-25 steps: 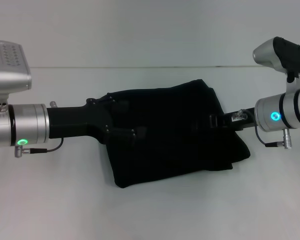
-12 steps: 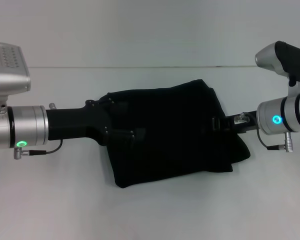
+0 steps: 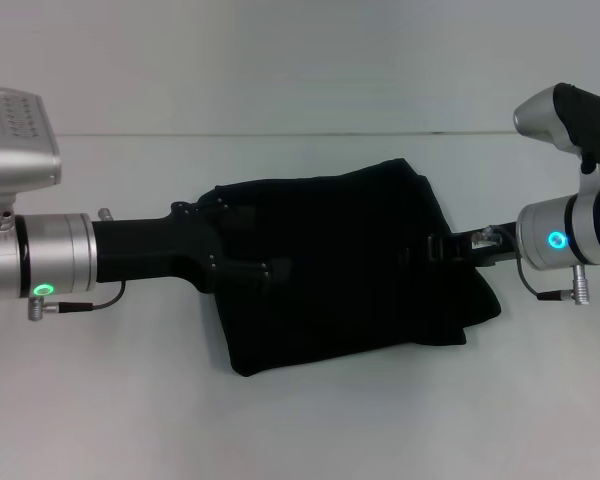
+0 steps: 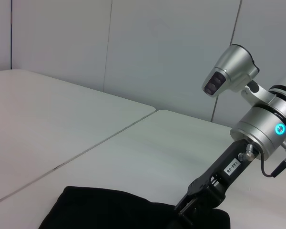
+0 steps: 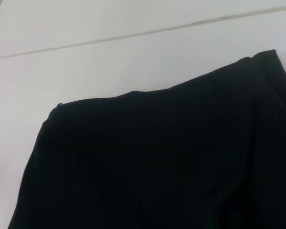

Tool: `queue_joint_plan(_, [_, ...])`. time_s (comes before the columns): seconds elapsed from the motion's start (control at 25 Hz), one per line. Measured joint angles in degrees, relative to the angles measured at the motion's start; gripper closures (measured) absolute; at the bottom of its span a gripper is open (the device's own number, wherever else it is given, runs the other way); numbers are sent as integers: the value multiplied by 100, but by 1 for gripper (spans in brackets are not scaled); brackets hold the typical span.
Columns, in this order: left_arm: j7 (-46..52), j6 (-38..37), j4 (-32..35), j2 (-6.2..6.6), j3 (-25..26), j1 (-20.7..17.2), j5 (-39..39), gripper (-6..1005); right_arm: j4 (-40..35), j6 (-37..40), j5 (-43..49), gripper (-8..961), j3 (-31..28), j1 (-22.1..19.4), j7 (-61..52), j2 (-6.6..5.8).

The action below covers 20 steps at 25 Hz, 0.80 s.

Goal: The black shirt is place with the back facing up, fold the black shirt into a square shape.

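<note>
Black shirt [image 3: 345, 270] mid-worktop [image 3: 300, 420], folded to rough square. Left end effector [image 3: 242, 262] over its left edge, right end effector [image 3: 432, 247] at right edge; left fingers open, right fingers nearly closed. Final step judged; next: close right end effector again at the shirt.

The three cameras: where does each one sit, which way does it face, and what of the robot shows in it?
Head view: on the head, looking down at the folded black shirt; shows the left gripper and right gripper.
Left wrist view: on the left arm, facing across the white table at the right gripper on the shirt's edge.
Right wrist view: close above the shirt; no robot parts.
All three share the shirt.
</note>
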<state>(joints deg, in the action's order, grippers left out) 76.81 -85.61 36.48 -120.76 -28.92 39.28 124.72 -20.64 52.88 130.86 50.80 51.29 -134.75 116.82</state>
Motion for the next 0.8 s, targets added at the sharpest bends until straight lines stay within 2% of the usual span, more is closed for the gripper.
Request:
queue_joint_plan(0.2, [0, 0, -2, 4, 0, 7, 0, 48, -1, 3, 1, 555, 0, 32, 4, 10])
queue_joint_plan(0.44, [0, 0, 0, 10, 0, 35, 0, 47, 37, -82, 1, 387, 8, 45, 7, 28])
queue_joint_plan(0.8, [0, 0, 15, 18, 0, 44, 0, 47, 38, -112, -4, 393, 18, 52, 2, 80])
